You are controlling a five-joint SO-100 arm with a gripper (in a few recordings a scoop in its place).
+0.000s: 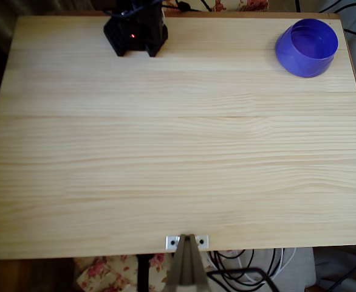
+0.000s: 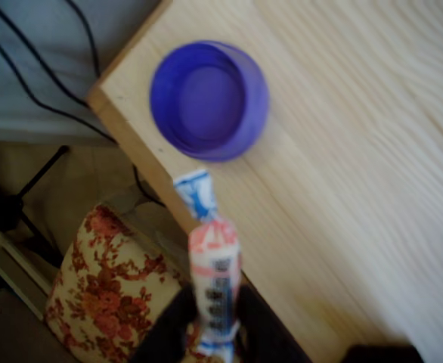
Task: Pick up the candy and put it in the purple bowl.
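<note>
In the wrist view, my gripper (image 2: 210, 336) is shut on the candy (image 2: 212, 276), a long wrapped sweet with a red, white and blue wrapper that sticks out forward from between the dark fingers. The candy's twisted tip ends just short of the purple bowl (image 2: 209, 98). The bowl stands open side up and empty by the table corner. In the overhead view the purple bowl (image 1: 306, 47) is at the table's far right corner.
The wooden table (image 1: 178, 158) edge runs right beside the bowl, and the table edge (image 2: 142, 147) passes under the candy. Beyond it are a floral cushion (image 2: 104, 295) and cables (image 2: 32, 83). The black arm base (image 1: 135, 30) stands at the back edge.
</note>
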